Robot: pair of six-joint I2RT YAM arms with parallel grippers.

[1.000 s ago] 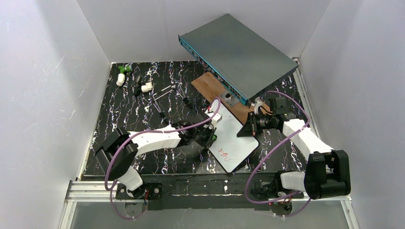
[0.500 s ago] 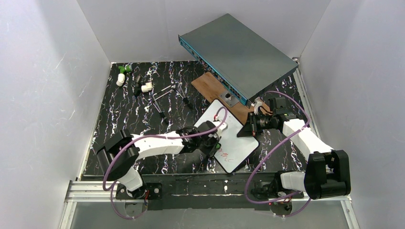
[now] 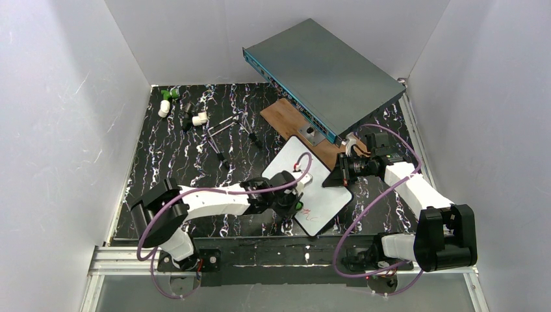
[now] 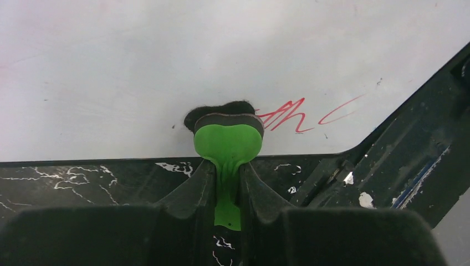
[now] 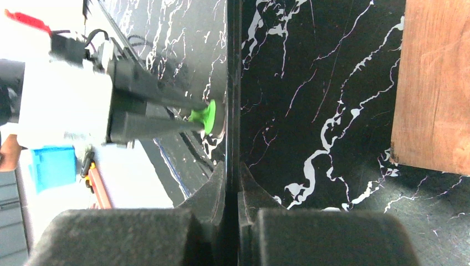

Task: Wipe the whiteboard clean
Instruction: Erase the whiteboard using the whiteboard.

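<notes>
Whiteboard [image 3: 325,195] sat on the counter [image 3: 175,149] near the plank [image 3: 282,117], its right edge pinched in the closed right end effector [image 3: 339,174]. Left end effector [image 4: 227,174] clamped an eraser [image 4: 228,138], felt pressed on the board beside red writing [image 4: 288,113].

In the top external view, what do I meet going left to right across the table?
Small white and green pieces → left gripper, fingers shut on the green eraser → right gripper, fingers pinching the whiteboard by its edge → right arm's black joint housing. The whiteboard, wooden plank and grey-teal box overlap too much to place.
</notes>
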